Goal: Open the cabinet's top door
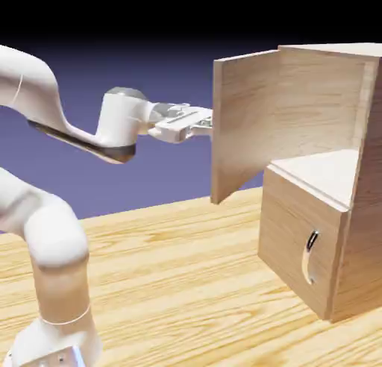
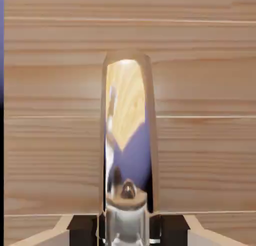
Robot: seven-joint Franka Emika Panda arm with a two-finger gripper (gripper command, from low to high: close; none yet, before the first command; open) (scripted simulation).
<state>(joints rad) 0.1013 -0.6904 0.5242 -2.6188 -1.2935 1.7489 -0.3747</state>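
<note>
- One hand (image 1: pixel 185 125), fingers clamped on the top door's single handle (image 2: pixel 127 140), polished and probably slippery; a square grip low on it seems the right hold.
- One top door (image 1: pixel 242 123), swung wide open from the cabinet (image 1: pixel 362 209); likely stiff as a board, fairly light on its hinge.
- One lower door (image 1: pixel 302 235), closed, with one curved handle (image 1: pixel 308 259).
- One cabinet, on one bench (image 1: pixel 164 283).

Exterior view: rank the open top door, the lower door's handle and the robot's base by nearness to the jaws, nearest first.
1. Open top door: right at the jaws, on their right in the view.
2. Lower door's handle: below, toward the view's right.
3. Robot's base: bottom left.
</note>
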